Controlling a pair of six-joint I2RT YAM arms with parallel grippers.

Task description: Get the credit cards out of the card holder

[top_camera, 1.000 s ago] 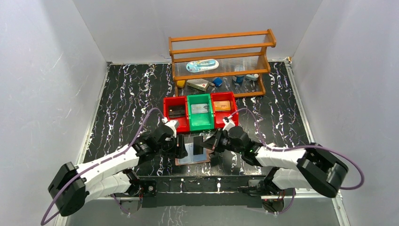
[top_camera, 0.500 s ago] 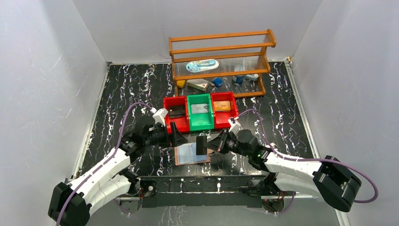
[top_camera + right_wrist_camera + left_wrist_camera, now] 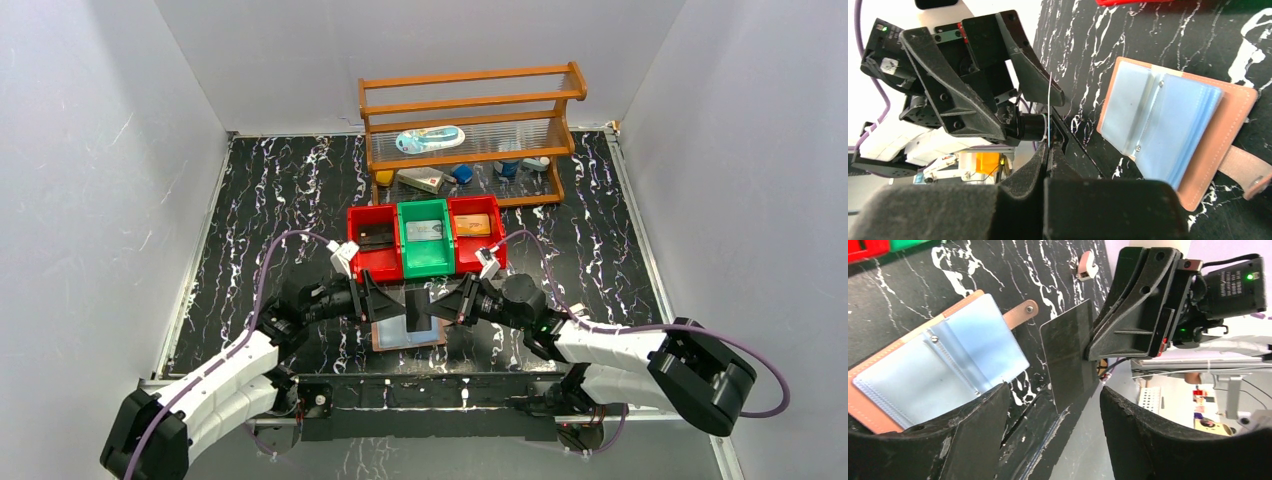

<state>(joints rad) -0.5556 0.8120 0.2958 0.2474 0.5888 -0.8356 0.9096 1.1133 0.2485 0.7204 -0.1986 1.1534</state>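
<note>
A thin dark rectangular plastic credit card [image 3: 1068, 355] is held roughly flat above the counter [image 3: 270, 200]. It is pinched at one end by the closed right tool [image 3: 1091, 347], its free end toward the spread left tool [image 3: 378, 298]. Beneath it, between both tools, the small pinkish-brown leather-like bifold card holder [image 3: 1178, 135] lies flat and opened, silvery-blue clear sleeves up, snap tab unfastened. Beyond the tools lie a black card [image 3: 375, 238], a silver-grey card [image 3: 425, 231] and an orange card [image 3: 473, 224].
</note>
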